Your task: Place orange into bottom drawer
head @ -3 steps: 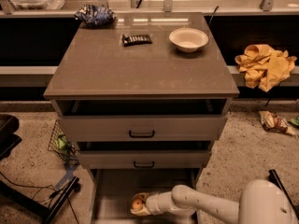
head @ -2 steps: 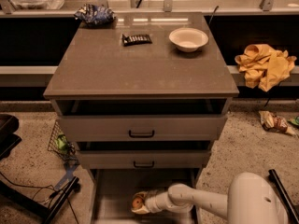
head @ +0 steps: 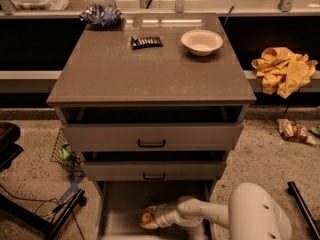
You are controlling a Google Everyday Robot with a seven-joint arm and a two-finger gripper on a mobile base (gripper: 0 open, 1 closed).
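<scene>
The orange [head: 147, 217] is a small round orange fruit low inside the open bottom drawer [head: 120, 209], a wide grey tray under the two upper drawers. My gripper [head: 149, 219] reaches in from the right on a white arm [head: 210, 215], and the orange sits at its tip. I cannot tell whether the orange rests on the drawer floor.
The cabinet top [head: 150, 69] carries a white bowl [head: 201, 42], a dark snack bar [head: 146, 42] and a blue chip bag [head: 101, 15]. A yellow cloth [head: 283, 70] lies on the ledge at right. Cables and a black stand [head: 45, 219] are on the floor at left.
The arm has shifted slightly to the left, with the orange staying at the gripper tip inside the bottom drawer.
</scene>
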